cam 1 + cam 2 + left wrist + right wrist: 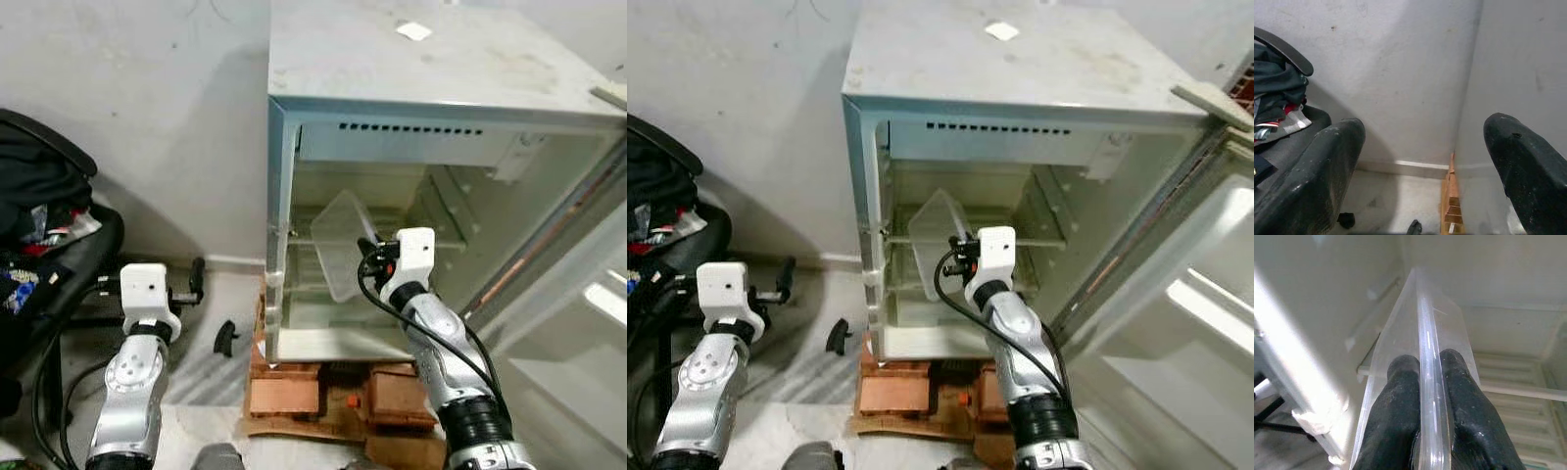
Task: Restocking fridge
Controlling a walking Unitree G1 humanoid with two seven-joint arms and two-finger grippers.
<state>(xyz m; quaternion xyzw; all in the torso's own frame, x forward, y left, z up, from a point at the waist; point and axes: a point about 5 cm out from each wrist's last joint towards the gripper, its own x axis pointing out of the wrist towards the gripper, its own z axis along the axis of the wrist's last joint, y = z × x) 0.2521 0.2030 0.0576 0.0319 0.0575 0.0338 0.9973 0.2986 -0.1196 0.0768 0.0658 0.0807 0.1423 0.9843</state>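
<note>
Two silver arms rise from the near edge of the scene. On the right, the right gripper (1422, 382) reaches into the open fridge (284, 196), its two black fingers (1396, 406) pinched narrow on the rim of a clear plastic bin (343, 240) — one finger on each side of the thin wall. That bin sits tilted inside the fridge's pale interior, just in front of a shelf (446, 240) at mid height. On the right, the fridge door (578, 323) stands swung open. A small white paper scrap (413, 30) lies on the fridge's flat top, towards the far edge. Reddish bricks (284, 392) prop the fridge up off the floor.

On the left, the left gripper (1425, 166) hangs beside the fridge with its fingers spread wide and empty, pointing towards a grey wall (1400, 73). Further left stands a black chair (59, 264) piled with dark clothes (34, 196).
</note>
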